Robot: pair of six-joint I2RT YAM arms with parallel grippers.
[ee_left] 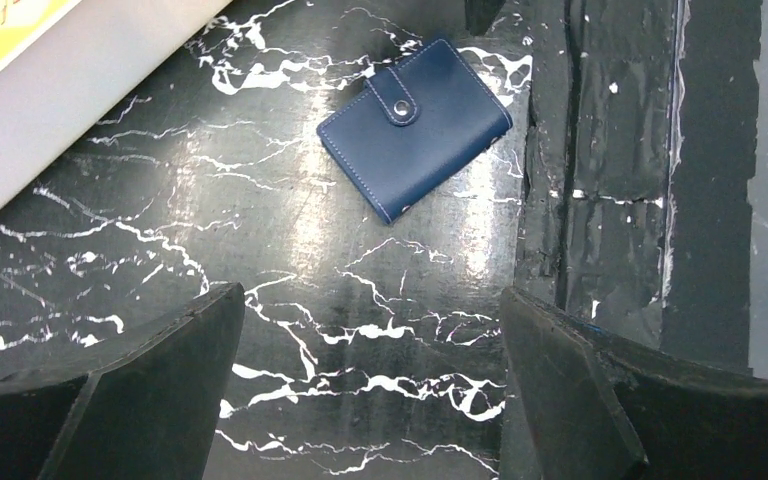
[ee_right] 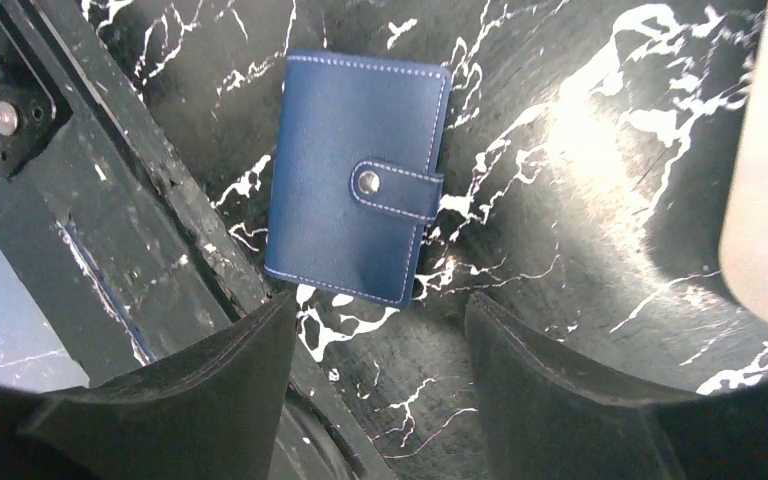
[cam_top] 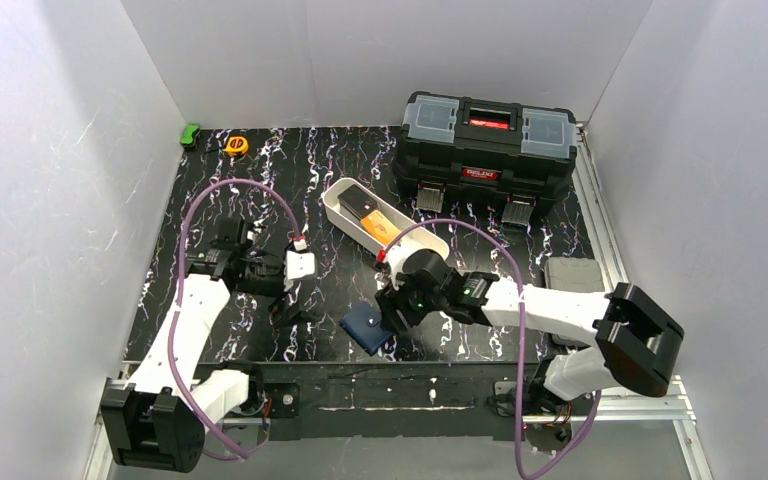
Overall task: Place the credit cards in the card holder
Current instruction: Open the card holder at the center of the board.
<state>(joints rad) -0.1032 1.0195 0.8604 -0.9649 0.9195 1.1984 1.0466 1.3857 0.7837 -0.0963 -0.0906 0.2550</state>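
Note:
The card holder (cam_top: pixel 364 327) (ee_left: pixel 415 128) (ee_right: pixel 355 215), a navy wallet, lies flat and snapped closed on the black marbled mat near its front edge. My right gripper (cam_top: pixel 392 310) (ee_right: pixel 380 305) hangs open just beside it, nothing between its fingers; the wallet's near edge sits just beyond the fingertips. To the left, my left gripper (cam_top: pixel 288 305) (ee_left: pixel 370 300) stands wide open over bare mat, clear of the wallet. An orange credit card (cam_top: pixel 380 227) and a dark one (cam_top: pixel 355 206) lie in the white oblong tray (cam_top: pixel 430 240).
A big black toolbox (cam_top: pixel 488 145) stands at the back right. A yellow tape measure (cam_top: pixel 236 145) and a small green object (cam_top: pixel 190 135) sit at the back left. The tray wall (ee_left: pixel 50 110) (ee_right: pixel 765 200) shows in both wrist views. A grey pad (cam_top: pixel 572 275) lies right.

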